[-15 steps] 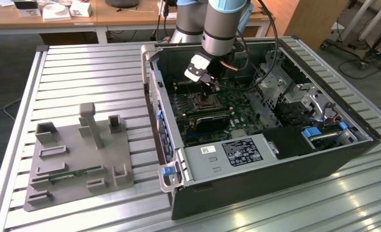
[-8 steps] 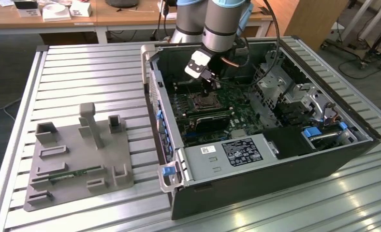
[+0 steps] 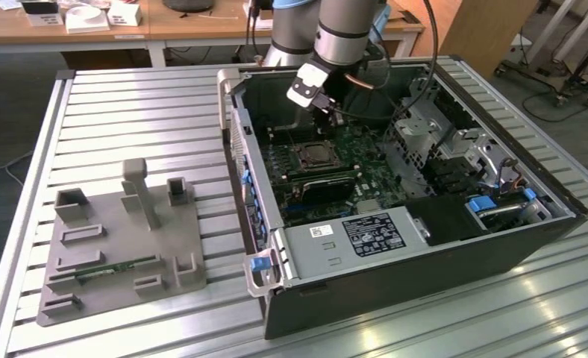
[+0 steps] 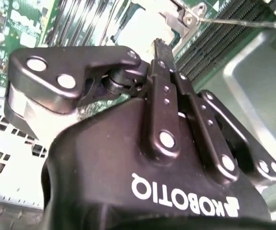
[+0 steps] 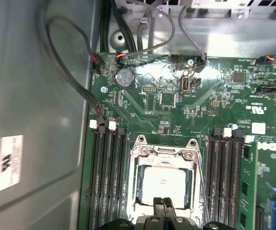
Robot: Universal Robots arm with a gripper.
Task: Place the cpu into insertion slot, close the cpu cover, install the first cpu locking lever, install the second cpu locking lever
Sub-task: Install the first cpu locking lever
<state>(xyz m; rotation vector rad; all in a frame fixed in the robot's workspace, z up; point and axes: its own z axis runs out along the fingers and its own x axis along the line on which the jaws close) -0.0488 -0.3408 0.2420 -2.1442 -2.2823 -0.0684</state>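
**Over the socket: chip seated, lever stage in hand**

Lower centre of the first wrist view: the hand [image 5: 164, 207] hangs just above the near edge of the insertion slot [image 5: 140, 189]. Its fingertips are pressed together and nothing shows between them. The second wrist view shows the same, with the fingers [image 4: 159, 67] side by side and empty.

The cpu [image 5: 164, 184] lies flat inside the slot. The cpu cover [image 5: 162, 154] looks folded down, framing the chip. So placing reads as done and closing as done or nearly so.

A thin locking lever [image 5: 202, 179] runs along the slot's right side in the frame, between the slot and the memory slots [image 5: 222, 177]. I cannot tell whether it is hooked.

In the exterior view the hand [image 3: 324, 108] sits inside the open computer case [image 3: 424, 261], up-frame of the socket.

Judgement: this is the first lever step. It calls for the closed tips to bear on the thin rod alone, clear of the chip and cover, and press it down and under its catch.
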